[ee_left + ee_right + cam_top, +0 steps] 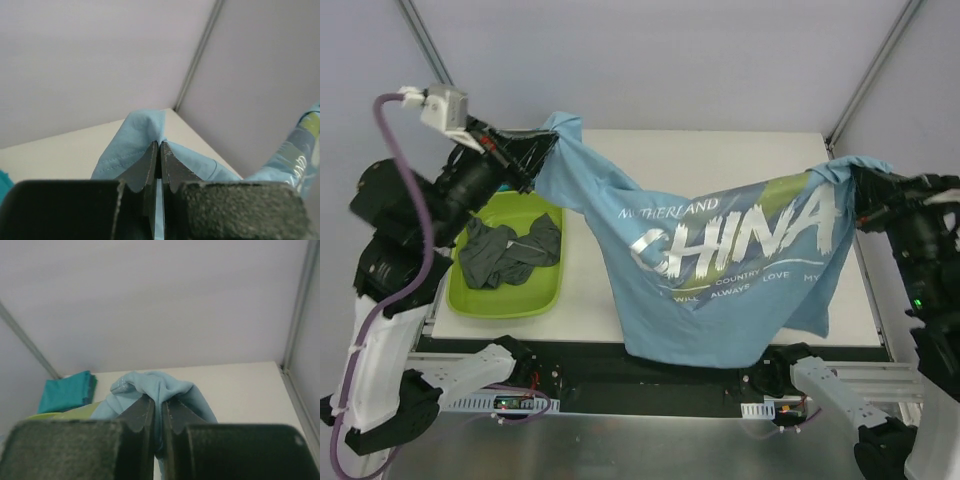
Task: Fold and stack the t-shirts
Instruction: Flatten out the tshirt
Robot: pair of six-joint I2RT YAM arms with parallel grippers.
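The light blue t-shirt (720,270) with white and green "CHINA" lettering hangs stretched in the air between both grippers, its lower edge drooping over the table's near edge. My left gripper (542,148) is shut on one bunched corner (142,137) at the upper left. My right gripper (852,178) is shut on the other corner (160,385) at the right. A dark grey t-shirt (508,252) lies crumpled in the lime-green tub (500,300). A folded teal t-shirt (67,392) shows in the right wrist view against the back wall.
The tub sits on the cream table (720,160) at the left, below my left arm. Grey walls and metal frame posts (870,75) close in the back and sides.
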